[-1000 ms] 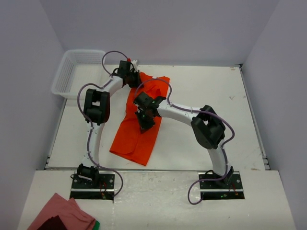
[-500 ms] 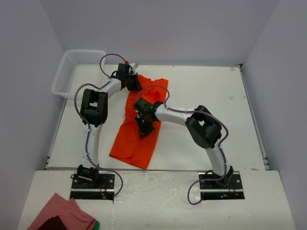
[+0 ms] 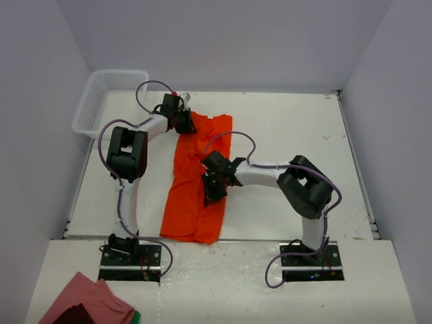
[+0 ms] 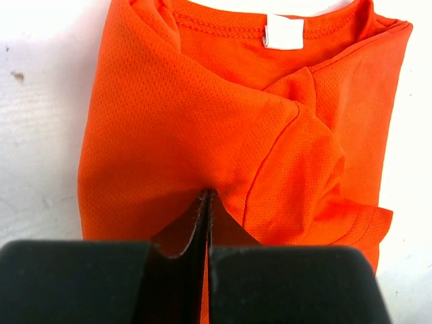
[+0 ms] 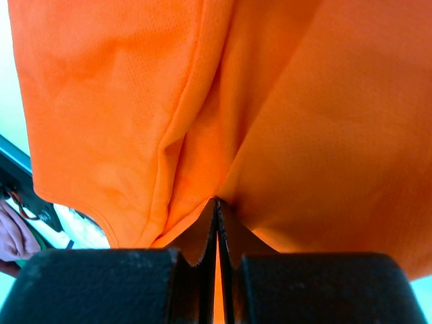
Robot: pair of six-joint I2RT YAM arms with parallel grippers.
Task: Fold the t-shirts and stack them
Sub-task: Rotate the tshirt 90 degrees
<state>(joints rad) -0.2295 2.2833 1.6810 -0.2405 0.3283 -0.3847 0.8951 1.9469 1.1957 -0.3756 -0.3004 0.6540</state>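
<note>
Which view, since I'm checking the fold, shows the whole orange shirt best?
Top external: the whole orange shirt lies lengthwise on the table. Left wrist shows only its collar end with the white label; right wrist only bunched fabric up close.

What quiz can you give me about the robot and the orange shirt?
1. True or false: the left tool is open and clear of the shirt.
2. Where is the basket? A. far left corner of the table. B. far right corner. C. on top of the shirt.
3. What is the right tool pinching?

Key:
1. False. It is shut on the shirt.
2. A.
3. The shirt.
</note>
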